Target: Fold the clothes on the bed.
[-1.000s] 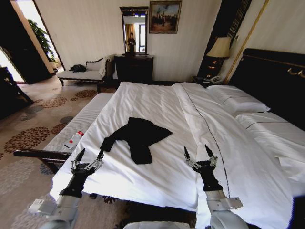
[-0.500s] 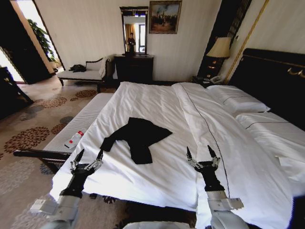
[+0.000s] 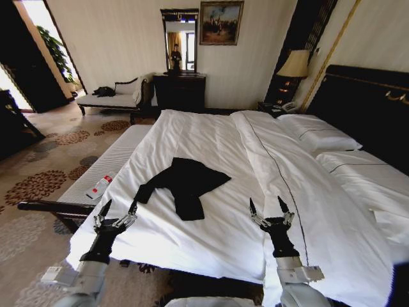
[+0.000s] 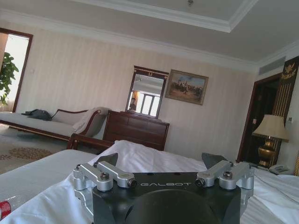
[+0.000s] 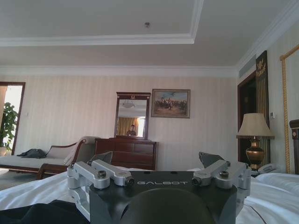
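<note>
A black T-shirt [image 3: 184, 184] lies crumpled on the white duvet of the bed [image 3: 211, 137], toward the side edge nearest the robot and a little to the left of its middle. The shirt is bunched rather than spread flat: its widest part runs crosswise, from a sleeve tip low on the left up to a pointed corner on the right, while a narrower folded part hangs from the middle toward the robot (no lettering is visible on it). The left gripper [image 3: 117, 210] hovers near the bed's edge, left of the shirt and apart from it, its fingers spread and holding nothing. The right gripper [image 3: 271, 206] hovers over the duvet to the right of the shirt, also apart from it, fingers spread and empty.
</note>
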You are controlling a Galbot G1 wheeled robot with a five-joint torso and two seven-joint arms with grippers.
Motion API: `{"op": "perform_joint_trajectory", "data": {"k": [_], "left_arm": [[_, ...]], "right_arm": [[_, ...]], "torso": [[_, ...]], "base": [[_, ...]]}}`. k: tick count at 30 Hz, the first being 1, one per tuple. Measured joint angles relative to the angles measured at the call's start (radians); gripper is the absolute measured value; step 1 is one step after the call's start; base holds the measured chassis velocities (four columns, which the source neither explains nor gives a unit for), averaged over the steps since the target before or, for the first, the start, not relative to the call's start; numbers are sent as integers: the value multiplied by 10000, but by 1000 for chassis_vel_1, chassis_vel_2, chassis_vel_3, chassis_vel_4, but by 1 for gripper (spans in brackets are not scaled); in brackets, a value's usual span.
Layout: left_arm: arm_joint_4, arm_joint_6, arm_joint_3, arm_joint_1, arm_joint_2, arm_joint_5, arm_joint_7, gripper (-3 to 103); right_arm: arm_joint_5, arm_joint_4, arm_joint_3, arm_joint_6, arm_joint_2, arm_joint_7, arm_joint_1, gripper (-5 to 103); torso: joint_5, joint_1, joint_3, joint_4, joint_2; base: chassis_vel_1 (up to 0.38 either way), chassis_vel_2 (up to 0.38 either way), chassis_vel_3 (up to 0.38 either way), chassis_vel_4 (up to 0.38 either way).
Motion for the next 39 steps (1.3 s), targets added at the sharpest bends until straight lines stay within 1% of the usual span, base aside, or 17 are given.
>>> {"op": "perform_joint_trajectory", "data": {"k": [30, 39], "left_arm": [[155, -58, 13, -50, -199, 123, -102, 100], [281, -87, 13, -134, -202, 124, -102, 100]], "right_arm": [[-25, -106, -44, 53, 4, -24, 65, 100], [-36, -219, -104, 60, 35, -22, 104, 100]], "torso": [[1, 0, 0, 0, -1], [0, -1, 0, 0, 0]], "base": [[0, 0, 0, 0], [-7, 82, 1, -68]]}}
